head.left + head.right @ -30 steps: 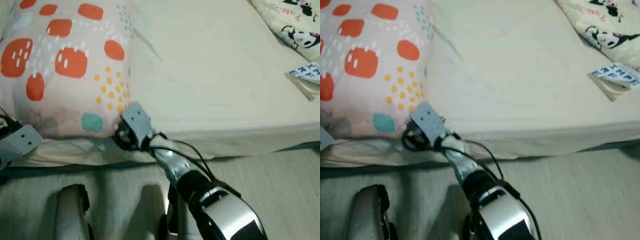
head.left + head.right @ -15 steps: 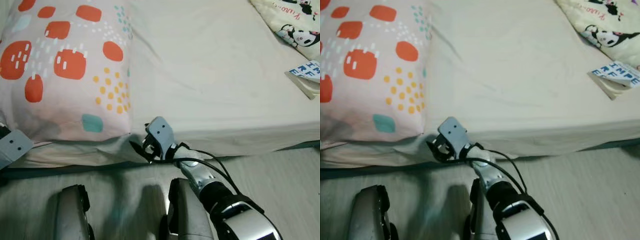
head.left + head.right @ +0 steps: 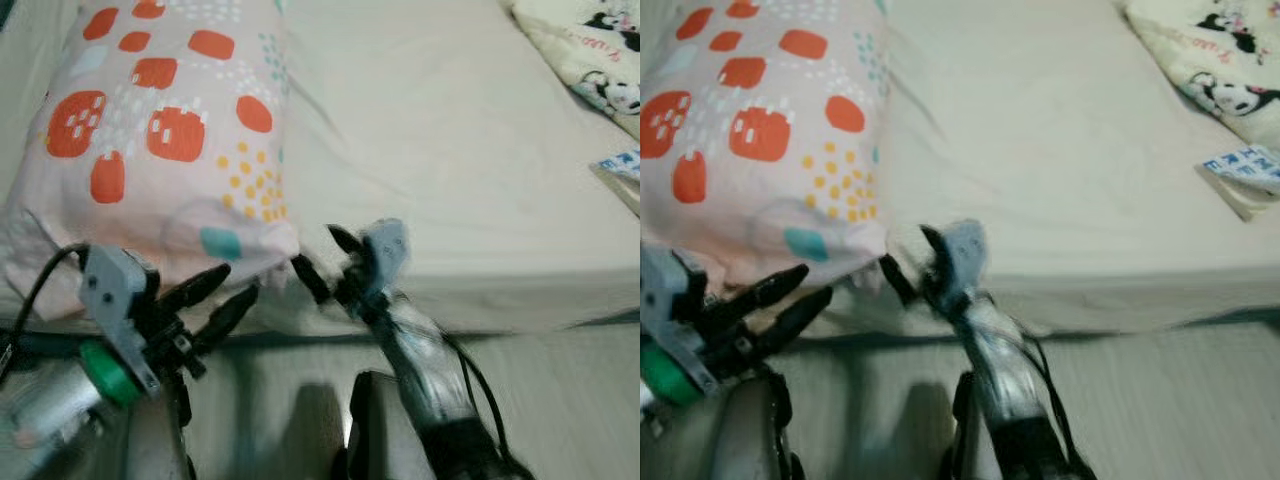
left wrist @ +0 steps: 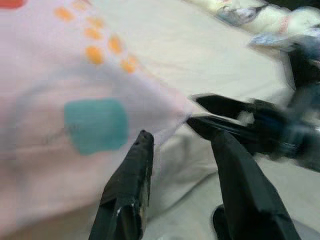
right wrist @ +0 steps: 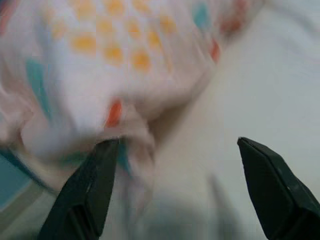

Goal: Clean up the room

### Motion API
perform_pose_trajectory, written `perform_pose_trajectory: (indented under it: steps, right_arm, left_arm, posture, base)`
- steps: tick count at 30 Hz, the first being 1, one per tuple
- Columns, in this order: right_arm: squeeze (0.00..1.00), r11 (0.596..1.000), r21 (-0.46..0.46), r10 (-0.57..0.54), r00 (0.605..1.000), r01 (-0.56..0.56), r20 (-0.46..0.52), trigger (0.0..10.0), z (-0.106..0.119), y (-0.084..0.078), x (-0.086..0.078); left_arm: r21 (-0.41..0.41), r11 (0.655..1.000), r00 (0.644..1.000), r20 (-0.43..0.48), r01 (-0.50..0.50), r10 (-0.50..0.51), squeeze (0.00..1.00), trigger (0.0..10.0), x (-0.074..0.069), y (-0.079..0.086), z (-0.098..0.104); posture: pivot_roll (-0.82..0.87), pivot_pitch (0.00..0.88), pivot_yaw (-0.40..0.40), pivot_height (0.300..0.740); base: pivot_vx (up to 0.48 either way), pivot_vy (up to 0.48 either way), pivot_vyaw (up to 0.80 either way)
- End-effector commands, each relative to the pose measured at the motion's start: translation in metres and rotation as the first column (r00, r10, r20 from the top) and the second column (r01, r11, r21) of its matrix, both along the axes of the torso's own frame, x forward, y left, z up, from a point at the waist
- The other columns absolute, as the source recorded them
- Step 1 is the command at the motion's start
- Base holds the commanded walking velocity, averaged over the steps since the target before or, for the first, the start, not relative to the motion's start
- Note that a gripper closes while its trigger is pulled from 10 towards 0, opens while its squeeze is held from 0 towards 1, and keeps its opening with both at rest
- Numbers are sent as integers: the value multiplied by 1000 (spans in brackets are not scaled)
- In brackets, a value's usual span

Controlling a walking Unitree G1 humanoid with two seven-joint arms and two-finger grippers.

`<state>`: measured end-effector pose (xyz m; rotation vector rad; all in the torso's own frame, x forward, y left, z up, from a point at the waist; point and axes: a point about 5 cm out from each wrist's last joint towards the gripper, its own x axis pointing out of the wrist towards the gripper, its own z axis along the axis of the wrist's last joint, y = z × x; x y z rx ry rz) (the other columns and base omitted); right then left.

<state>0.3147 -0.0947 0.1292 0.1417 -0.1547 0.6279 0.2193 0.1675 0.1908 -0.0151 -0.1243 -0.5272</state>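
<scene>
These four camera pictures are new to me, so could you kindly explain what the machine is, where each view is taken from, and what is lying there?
This is a walking humanoid robot with two silver arms, each ending in two long black fingers. Two pictures come from a stereo camera on its head, looking down at a bed and the floor before it. The other two come from cameras on its wrists, looking along the fingers.

On the bed lies a pillow printed with orange patches, yellow dots and a teal square. At the far right are a cartoon-print blanket and a small paper with blue letters.

The left gripper and right gripper are both open, at the pillow's near corner. Neither holds anything yet. The pictures are blurred by motion.
</scene>
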Motion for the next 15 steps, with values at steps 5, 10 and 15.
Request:
perform_pose_trajectory:
  steps: [5,10,15]
  right_arm:
    - [0,995,-50,-90,986,84,-137,10000,-34,-32,-21]
    - [0,972,-104,-231,949,213,-214,10000,-56,-58,-37]
    - [0,953,30,-298,950,301,-94,10000,-13,-43,-18]
  left_arm:
    - [69,975,977,-12,-213,214,0,10000,10,17,-5]
    - [116,910,917,87,-398,390,0,10000,36,34,8]
    - [135,884,893,121,-447,433,0,10000,61,28,7]
  posture:
    - [146,115,-79,525]
    - [115,78,-46,525]
    - [97,50,-32,525]
  base:
    - [0,0,0]
    - [0,0,0]
    - [0,0,0]
